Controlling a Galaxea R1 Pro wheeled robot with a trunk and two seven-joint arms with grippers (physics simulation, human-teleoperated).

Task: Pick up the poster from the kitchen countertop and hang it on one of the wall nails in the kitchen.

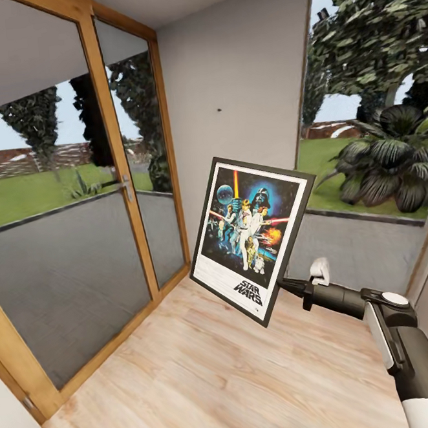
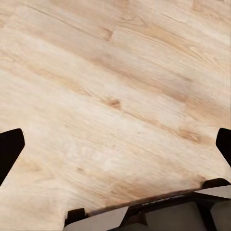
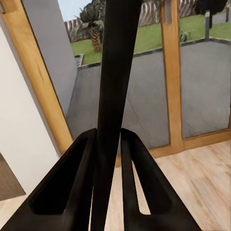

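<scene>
The poster [image 1: 252, 236], black-framed with a white border and Star Wars artwork, hangs tilted in the air before the pale grey wall. My right gripper [image 1: 286, 284] is shut on its lower right edge. In the right wrist view the poster [image 3: 114, 96] shows edge-on as a dark bar clamped between the two black fingers [image 3: 72, 192]. A wall nail [image 1: 218, 110] is a tiny dark dot on the wall, above and left of the poster's top. The left gripper [image 2: 115, 149] points down at the wooden floor, fingertips wide apart, nothing between them. The kitchen countertop is out of view.
A wood-framed glass door [image 1: 124, 183] with a handle stands at the left, a window [image 1: 372, 96] with plants outside at the right. The light wooden floor [image 1: 209, 377] stretches ahead toward the wall corner.
</scene>
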